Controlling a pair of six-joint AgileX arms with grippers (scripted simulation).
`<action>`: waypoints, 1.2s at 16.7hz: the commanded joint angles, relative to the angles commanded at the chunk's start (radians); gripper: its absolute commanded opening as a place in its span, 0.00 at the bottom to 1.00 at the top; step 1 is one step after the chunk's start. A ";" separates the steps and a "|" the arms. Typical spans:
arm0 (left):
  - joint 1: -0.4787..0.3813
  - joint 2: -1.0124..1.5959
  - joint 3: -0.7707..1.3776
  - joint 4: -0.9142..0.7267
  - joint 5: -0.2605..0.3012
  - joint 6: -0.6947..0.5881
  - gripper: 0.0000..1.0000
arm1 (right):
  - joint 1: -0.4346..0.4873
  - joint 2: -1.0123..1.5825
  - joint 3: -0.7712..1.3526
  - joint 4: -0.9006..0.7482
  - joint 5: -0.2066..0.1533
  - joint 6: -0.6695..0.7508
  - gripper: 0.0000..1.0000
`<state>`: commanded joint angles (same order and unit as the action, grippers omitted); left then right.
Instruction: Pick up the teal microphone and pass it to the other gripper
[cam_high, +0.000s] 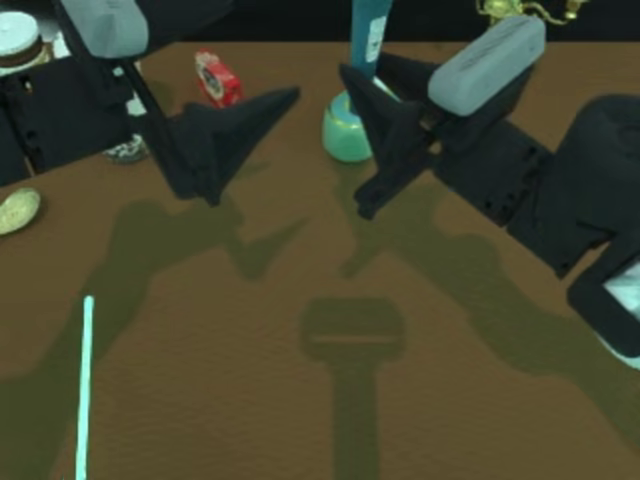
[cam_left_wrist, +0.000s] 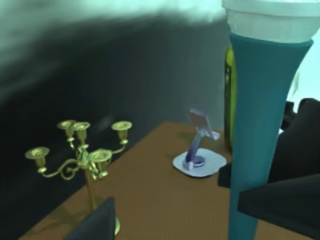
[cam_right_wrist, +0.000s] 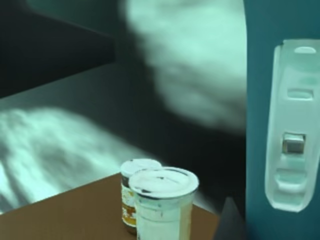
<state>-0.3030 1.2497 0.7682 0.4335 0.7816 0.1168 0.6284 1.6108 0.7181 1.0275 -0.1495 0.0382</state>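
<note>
The teal microphone (cam_high: 367, 38) is held upright above the bench (cam_high: 300, 400) by the right tool (cam_high: 368, 100), whose fingers are closed on its lower handle, near the far edge's middle. Its white switch (cam_right_wrist: 291, 145) is seen close up from the right wrist. The left tool (cam_high: 235, 135) is held spread and empty just beside it, to the left.

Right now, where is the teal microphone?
In the top view the teal microphone stands upright at the table's far edge, right of centre, in the right gripper, above the teal oval box.
</note>
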 joint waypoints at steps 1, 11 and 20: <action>0.005 -0.003 -0.004 -0.002 -0.002 -0.001 1.00 | 0.000 0.000 0.000 0.000 0.000 0.000 0.00; -0.184 0.281 0.221 0.068 -0.179 -0.009 1.00 | 0.000 0.000 0.000 0.000 0.000 0.000 0.00; -0.214 0.321 0.253 0.078 -0.209 -0.010 0.77 | 0.000 0.000 0.000 0.000 0.000 0.000 0.00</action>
<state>-0.5170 1.5711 1.0216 0.5111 0.5728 0.1064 0.6284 1.6108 0.7181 1.0275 -0.1495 0.0382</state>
